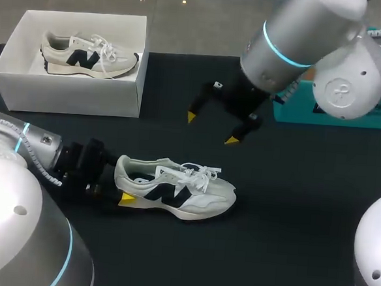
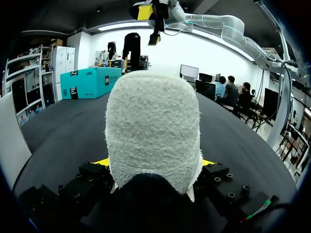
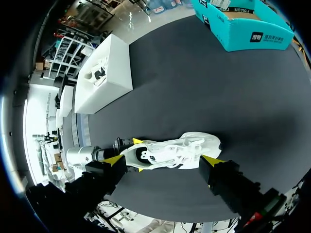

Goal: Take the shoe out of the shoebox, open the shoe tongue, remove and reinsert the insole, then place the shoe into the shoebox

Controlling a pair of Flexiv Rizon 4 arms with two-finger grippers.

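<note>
Head view: the shoe (image 1: 174,191) was out on the table (image 1: 303,210) with its heel pinched in the left gripper (image 1: 123,189), so I'd guess tongue-opening was up, and the right gripper (image 1: 211,129), spread wide, hung clear of it. Left wrist: the heel filled the gap between its fingers (image 2: 98,162). Right wrist: the shoe lay dead ahead, nothing blocking the drop to the tongue; shoebox (image 3: 109,63) and teal box (image 3: 252,36) sat well beyond.

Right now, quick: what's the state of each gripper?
Left gripper: shut on the heel of the white lace-up sneaker.
Right gripper: open, holding nothing.
</note>
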